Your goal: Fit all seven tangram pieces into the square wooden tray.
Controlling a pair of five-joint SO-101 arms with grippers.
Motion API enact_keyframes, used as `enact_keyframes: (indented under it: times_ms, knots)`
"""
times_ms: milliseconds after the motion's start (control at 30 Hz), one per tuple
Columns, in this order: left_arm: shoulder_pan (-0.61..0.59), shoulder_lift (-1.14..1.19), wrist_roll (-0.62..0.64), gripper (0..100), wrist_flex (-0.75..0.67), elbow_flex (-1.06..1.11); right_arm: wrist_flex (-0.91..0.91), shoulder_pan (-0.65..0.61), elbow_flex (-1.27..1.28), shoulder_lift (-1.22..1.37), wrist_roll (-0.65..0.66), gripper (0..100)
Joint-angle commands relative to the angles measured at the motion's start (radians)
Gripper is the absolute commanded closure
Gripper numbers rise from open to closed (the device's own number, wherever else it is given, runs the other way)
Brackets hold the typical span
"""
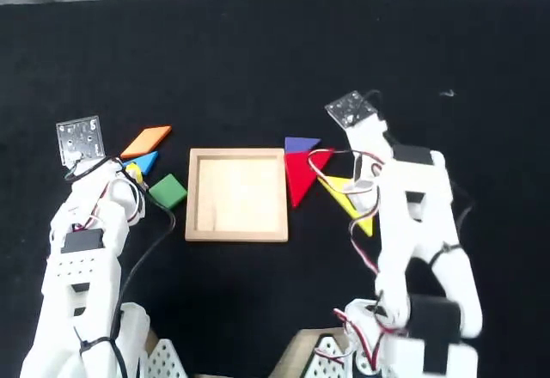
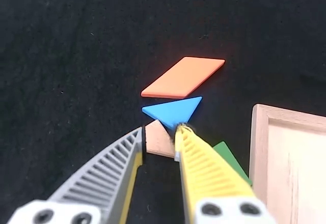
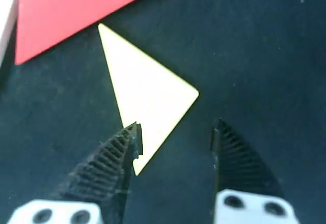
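The square wooden tray lies mid-table with nothing in it; its corner shows in the left wrist view. To its left lie an orange parallelogram, a blue triangle and a green square. My left gripper is part open above a small peach triangle that rests on the table. Right of the tray sit a purple triangle, a red triangle and a large yellow triangle. My right gripper is open over the yellow triangle's corner.
The table is covered in black cloth. Open room lies at the far side and at the right. The arms' bases and cables stand along the near edge.
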Motion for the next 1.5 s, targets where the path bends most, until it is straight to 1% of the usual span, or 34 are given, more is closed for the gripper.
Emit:
enact_keyframes:
  times_ms: [0,67,200,433,600,700,867,1000,1233,1367,1467]
  knots:
    - [-0.005,-0.02,-0.002,88,-0.018,-0.007,-0.037,-0.017,-0.085,0.064,0.009,76.4]
    - [-0.005,-0.02,-0.002,88,-0.018,-0.01,-0.037,-0.017,-0.108,0.111,0.006,76.3]
    - [-0.005,-0.02,-0.002,88,-0.018,-0.012,-0.037,-0.015,-0.159,0.191,-0.006,71.4]
    - [-0.005,-0.02,-0.002,88,-0.018,-0.013,-0.035,-0.037,-0.216,0.302,-0.003,71.1]
    - [-0.004,-0.018,-0.002,88,-0.018,-0.013,0.026,-0.072,-0.231,0.312,0.006,71.0]
    - [-0.004,-0.018,-0.002,88,-0.018,-0.013,0.081,-0.095,-0.237,0.315,0.054,71.1]
    - [-0.004,-0.018,-0.002,88,-0.018,-0.013,0.095,-0.069,-0.236,0.317,0.072,71.0]
    - [-0.004,-0.018,-0.002,88,-0.018,-0.013,0.112,-0.066,-0.206,0.317,0.15,71.0]
    - [-0.004,-0.02,-0.002,88,-0.018,-0.01,0.098,-0.069,-0.203,0.323,0.153,71.1]
    - [-0.004,-0.02,-0.002,88,-0.018,-0.01,0.107,-0.069,-0.217,0.386,0.157,71.1]
    - [-0.004,-0.02,-0.002,88,-0.018,-0.008,0.164,-0.066,-0.268,0.432,0.158,71.1]
